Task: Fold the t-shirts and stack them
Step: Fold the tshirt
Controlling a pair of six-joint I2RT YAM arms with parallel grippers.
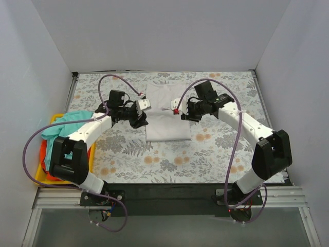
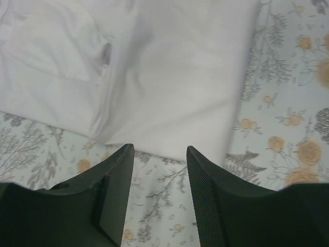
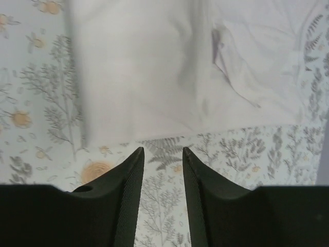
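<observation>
Arms: both bolted at the near edge, each elbow bowed out to its own side and the forearm angled inward across the worktop [image 1: 128, 164].
Tray: a yellow plastic tray [image 1: 37, 181] sits by the left arm at the worktop's left edge.
Tray contents: an orange-red t-shirt [image 1: 44, 152] lies low in it, with a crumpled teal t-shirt [image 1: 72, 121] heaped above and spilling over the far rim.
Left gripper [image 2: 159, 149]: released and empty, its ribbed black fingers spread over the floral cover [image 2: 288, 128], tips just short of the white cloth's near edge.
Right gripper [image 3: 162, 150]: also loose with nothing between the fingers, which sit closer together; it hangs just beside the opposite edge of that cloth.
White t-shirt [image 1: 167, 116]: folded to a tall, soft rectangle mid-worktop, lying flat between the two grippers, with a tucked sleeve making a ridge and a few creases.
</observation>
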